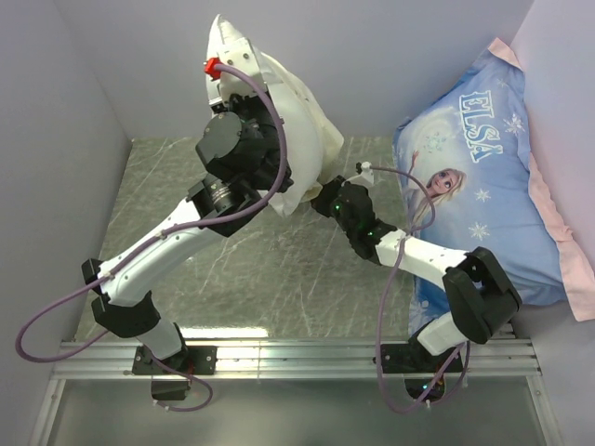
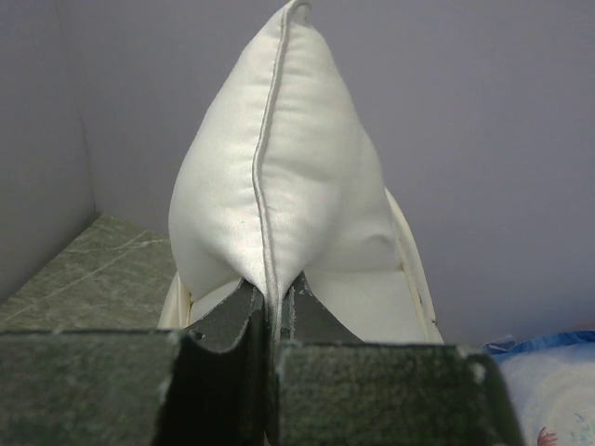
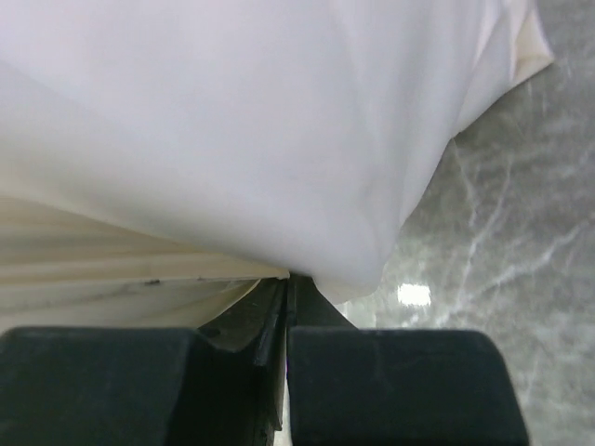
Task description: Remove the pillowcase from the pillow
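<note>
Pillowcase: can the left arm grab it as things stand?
Probably not. The left gripper is shut on the seam of the pillow, holding it up. The pillowcase hangs just below, with the right gripper shut on it; the left would have to let go first.

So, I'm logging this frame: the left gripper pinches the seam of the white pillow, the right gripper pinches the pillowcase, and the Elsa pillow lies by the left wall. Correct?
One slip: the Elsa pillow lies by the right wall, as the top external view shows. The left gripper does pinch the seam of the white pillow, and the right gripper the pillowcase.
</note>
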